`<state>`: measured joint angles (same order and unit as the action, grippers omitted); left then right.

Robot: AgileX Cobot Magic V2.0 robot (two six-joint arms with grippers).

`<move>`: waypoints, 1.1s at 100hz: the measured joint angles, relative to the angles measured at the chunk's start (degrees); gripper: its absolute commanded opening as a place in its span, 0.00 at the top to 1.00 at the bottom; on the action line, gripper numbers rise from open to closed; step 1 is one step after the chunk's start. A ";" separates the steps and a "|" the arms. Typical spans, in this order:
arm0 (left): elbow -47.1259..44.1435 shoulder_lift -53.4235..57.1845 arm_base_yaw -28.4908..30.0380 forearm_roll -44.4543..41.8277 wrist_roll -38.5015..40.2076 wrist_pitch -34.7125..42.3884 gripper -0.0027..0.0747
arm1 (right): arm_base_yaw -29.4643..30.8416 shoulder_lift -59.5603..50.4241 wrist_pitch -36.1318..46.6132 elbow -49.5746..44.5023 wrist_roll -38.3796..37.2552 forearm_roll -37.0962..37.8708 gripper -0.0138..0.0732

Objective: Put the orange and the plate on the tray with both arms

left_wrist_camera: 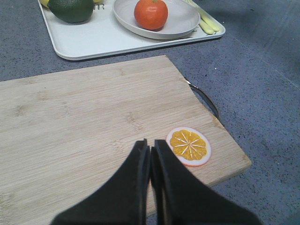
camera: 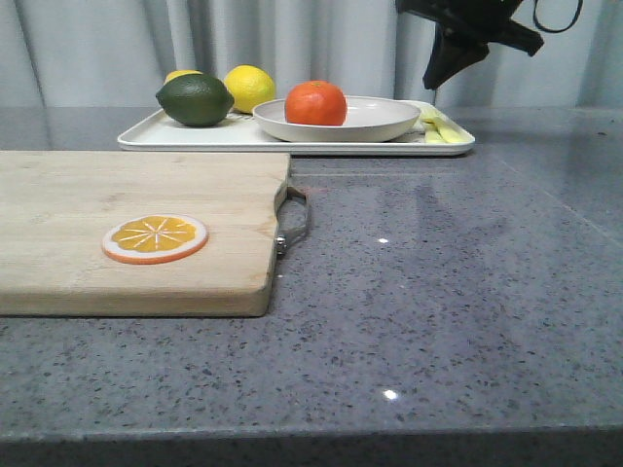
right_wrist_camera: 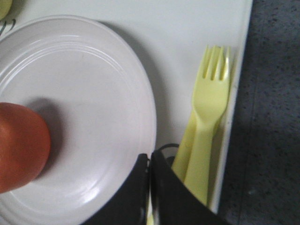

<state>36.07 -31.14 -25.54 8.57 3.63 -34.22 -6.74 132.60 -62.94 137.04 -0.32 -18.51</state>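
Note:
The orange (camera: 315,103) sits in the off-white plate (camera: 380,125), and the plate rests on the white tray (camera: 195,136) at the back of the table. My right gripper (camera: 435,83) is shut and empty, raised above the tray's right end. In the right wrist view its tips (right_wrist_camera: 150,157) hang over the plate's rim (right_wrist_camera: 140,108), with the orange (right_wrist_camera: 18,147) at the edge. My left gripper (left_wrist_camera: 150,143) is shut and empty above the wooden board, away from the tray (left_wrist_camera: 103,40), plate (left_wrist_camera: 180,21) and orange (left_wrist_camera: 151,13). It is out of the front view.
A wooden cutting board (camera: 117,214) with a metal handle (camera: 295,219) lies front left and bears a flat orange slice (camera: 155,238). A dark green fruit (camera: 196,99) and a yellow lemon (camera: 250,88) sit on the tray's left part. Yellow plastic cutlery (right_wrist_camera: 211,108) lies along its right edge.

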 measured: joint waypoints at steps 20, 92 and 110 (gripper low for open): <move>0.00 0.00 0.00 0.08 0.00 0.00 0.99 | 0.00 -3.53 -4.83 0.00 0.00 1.41 0.92; 0.00 0.00 0.00 0.08 0.00 0.00 0.99 | -1.73 -37.80 0.90 -35.94 2.71 1.78 0.92; 0.00 0.00 0.00 0.08 0.00 0.00 0.99 | -1.95 -48.29 7.87 -46.84 3.07 1.87 0.92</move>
<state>36.07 -31.14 -25.54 8.65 3.63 -34.22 -8.70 84.31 -55.07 90.21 2.75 -16.64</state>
